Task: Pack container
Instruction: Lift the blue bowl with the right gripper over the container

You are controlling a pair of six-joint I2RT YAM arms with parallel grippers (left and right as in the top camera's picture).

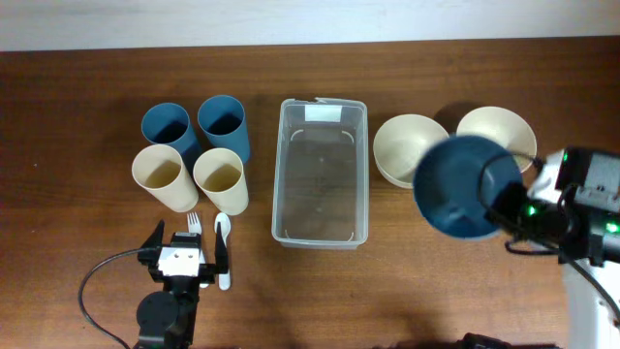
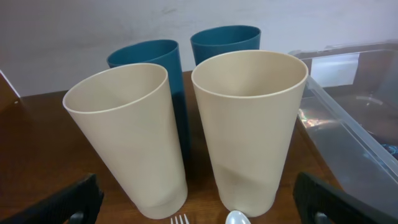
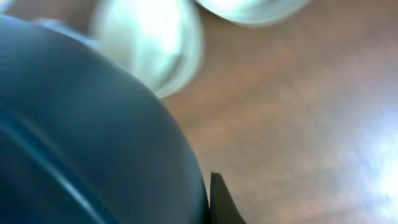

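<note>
Progress: nothing packed yet. Container [image 1: 320,194] lies at the middle of the table, long axis running away from the robot, and its floor is bare in the overhead view (a pale label sits on the far end wall).

Right gripper [image 1: 511,209] holds blue bowl [image 1: 455,189] by its rim, right of the container and not yet over it. The bowl overlaps the nearer cream bowl [image 1: 402,145] in the picture, so I judge it lifted off the table. Second cream bowl [image 1: 496,129] stands farther right. The right wrist view is blurred, showing the bowl's wall and one dark finger [image 3: 219,200] against it.

Left gripper [image 1: 190,247] is near the front edge, fingers [image 2: 59,204] spread wide, holding nothing, with fork [image 1: 194,223] and spoon [image 1: 223,250] lying between them.

Cups: two blue cups [image 1: 167,126] behind, two cream cups [image 1: 160,174] in front, all upright and empty, just left of the container.

Left to do, as I judge it: bowls, cups and cutlery all remain outside.
</note>
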